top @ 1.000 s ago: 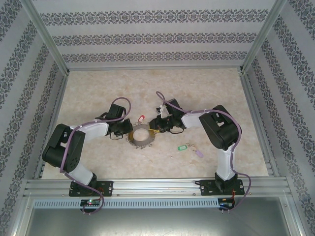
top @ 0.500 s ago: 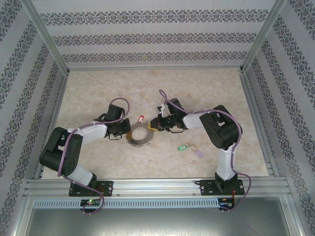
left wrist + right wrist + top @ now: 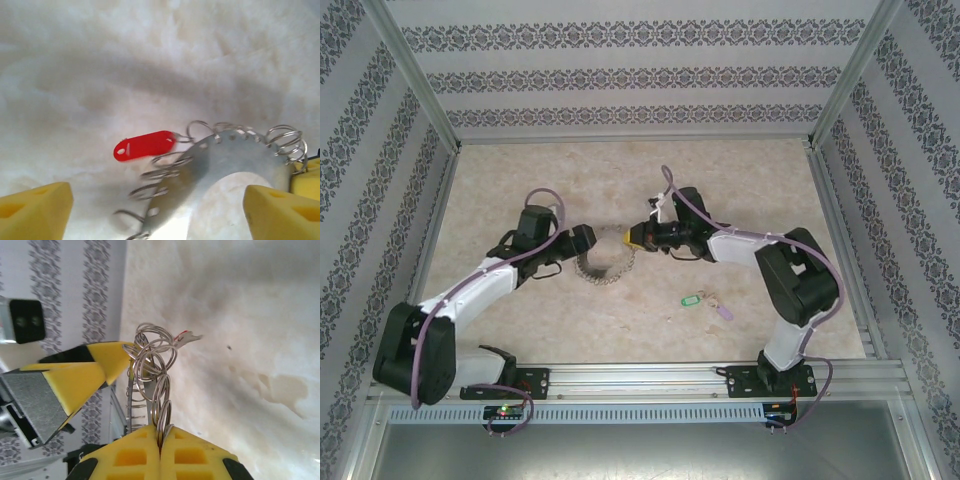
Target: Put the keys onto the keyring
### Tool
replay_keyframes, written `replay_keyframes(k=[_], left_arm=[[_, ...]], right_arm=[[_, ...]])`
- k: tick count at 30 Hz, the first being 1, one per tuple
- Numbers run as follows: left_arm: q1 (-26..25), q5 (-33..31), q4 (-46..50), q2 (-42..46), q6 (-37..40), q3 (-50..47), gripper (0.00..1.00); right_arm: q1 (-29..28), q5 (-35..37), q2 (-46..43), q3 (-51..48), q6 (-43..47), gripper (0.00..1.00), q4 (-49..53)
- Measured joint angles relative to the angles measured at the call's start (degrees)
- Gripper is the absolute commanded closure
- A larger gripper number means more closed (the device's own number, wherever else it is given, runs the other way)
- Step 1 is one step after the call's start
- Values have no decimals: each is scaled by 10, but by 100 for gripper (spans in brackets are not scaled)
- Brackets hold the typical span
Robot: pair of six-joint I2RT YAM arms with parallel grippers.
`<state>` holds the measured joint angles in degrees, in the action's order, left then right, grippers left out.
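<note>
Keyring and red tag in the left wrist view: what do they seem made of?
Keyring: metal, a flat grey plate with a dull sheen and punched holes; its wire loops look like bright steel. Red tag: probably plastic, glossy and evenly coloured.

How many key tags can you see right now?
3: red tag at the keyring rim; green tag and lilac tag on the table, right of it. Others may be hidden.

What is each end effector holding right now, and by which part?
The right end effector pinches the keyring by the wire loops on its rim. The left end effector is open, holding nothing.
</note>
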<state>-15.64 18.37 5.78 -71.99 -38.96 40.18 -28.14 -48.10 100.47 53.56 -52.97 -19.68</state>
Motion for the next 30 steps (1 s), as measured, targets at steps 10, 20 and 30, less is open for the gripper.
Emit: replay_keyframes(k=[10, 20, 30], left_arm=[[49, 191, -27, 5, -24, 55, 17], [49, 296, -98, -22, -85, 76, 74], [52, 305, -116, 5, -108, 86, 100]], right_arm=[[33, -28, -85, 11, -14, 100, -7], [37, -65, -101, 21, -11, 100, -2], [50, -59, -115, 23, -4, 60, 5]])
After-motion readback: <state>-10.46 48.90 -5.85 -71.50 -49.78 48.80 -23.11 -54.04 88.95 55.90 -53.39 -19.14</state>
